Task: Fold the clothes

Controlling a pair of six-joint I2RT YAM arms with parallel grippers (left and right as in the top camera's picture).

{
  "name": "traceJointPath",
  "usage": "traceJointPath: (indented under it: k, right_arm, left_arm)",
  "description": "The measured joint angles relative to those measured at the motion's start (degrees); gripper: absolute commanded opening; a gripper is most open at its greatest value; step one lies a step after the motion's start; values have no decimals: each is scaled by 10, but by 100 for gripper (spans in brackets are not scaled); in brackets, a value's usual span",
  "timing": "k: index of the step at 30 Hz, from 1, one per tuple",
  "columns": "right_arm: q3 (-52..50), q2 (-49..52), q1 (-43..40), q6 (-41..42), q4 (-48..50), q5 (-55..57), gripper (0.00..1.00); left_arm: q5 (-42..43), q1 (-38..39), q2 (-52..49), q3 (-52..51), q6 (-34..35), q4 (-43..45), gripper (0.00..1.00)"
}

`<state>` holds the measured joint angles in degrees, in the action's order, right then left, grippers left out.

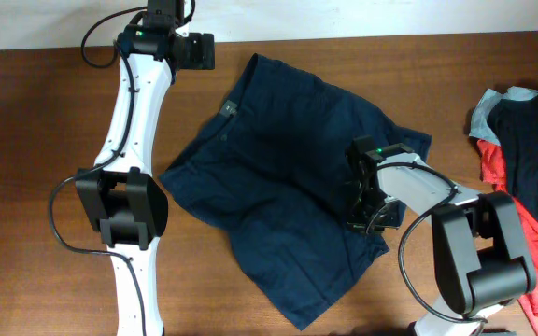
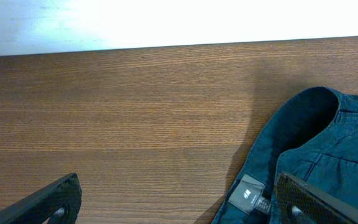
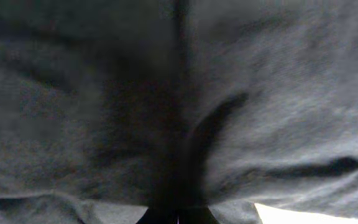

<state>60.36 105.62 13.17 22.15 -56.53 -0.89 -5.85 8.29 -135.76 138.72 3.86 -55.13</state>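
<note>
**Lying spread on the table: dark navy blue fabric shorts [image 1: 278, 168]**

Item: one pair, plain matte woven cloth with two wide short legs, set askew at the table's centre. The waistband points to the far left, where it carries a small grey label [image 2: 247, 196]. Soft creases cross the seat, and one leg hem is rumpled near the right arm.

Surface: brown wood-grain table [image 1: 45, 140], smooth and satin, with a pale white strip along its far edge.

Right gripper [image 1: 362, 203]: black fingers closed together on a pinch of the shorts' right leg. Up close, dark folds run into the fingertips.

Left gripper [image 2: 179, 208]: black fingers spread wide apart and holding nothing. It hovers over bare wood just beside the waistband's raised, curled end.

Also present: heap of navy, red and pale grey-blue garments [image 1: 521, 159] at the table's right edge, apart from the shorts.
</note>
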Motion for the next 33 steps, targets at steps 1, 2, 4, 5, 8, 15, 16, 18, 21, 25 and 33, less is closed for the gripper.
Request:
traceJointPath:
  k: [1, 2, 4, 5, 8, 15, 16, 18, 21, 25, 33]
  right_arm:
    - [0, 0, -5, 0, 3, 0, 8]
    - [0, -1, -10, 1, 5, 1, 8]
    - [0, -2, -23, 1, 12, 3, 9]
    - [0, -3, -32, 1, 16, 5, 8]
    - [0, -6, -67, 1, 35, 10, 8]
    - [2, -10, -148, 1, 123, 39, 4]
    - [2, -10, -156, -1, 138, 43, 4]
    - [2, -9, -166, -7, 168, 50, 4]
    - [4, -7, -174, -19, 189, 54, 4]
    - [42, 8, -174, -30, 104, 51, 4]
    - [224, 18, -174, -38, -169, 30, 4]
  left_arm:
    - [0, 0, 0, 0, 0, 0, 99]
    - [0, 0, 0, 0, 0, 0, 99]
    - [0, 0, 0, 0, 0, 0, 99]
    - [0, 0, 0, 0, 0, 0, 99]
    - [0, 0, 0, 0, 0, 0, 99]
    - [0, 0, 0, 0, 0, 0, 99]
    - [0, 0, 0, 0, 0, 0, 99]
    - [0, 0, 0, 0, 0, 0, 99]
    - [0, 0, 0, 0, 0, 0, 99]
    - [0, 0, 0, 0, 0, 0, 99]
    - [0, 0, 0, 0, 0, 0, 99]
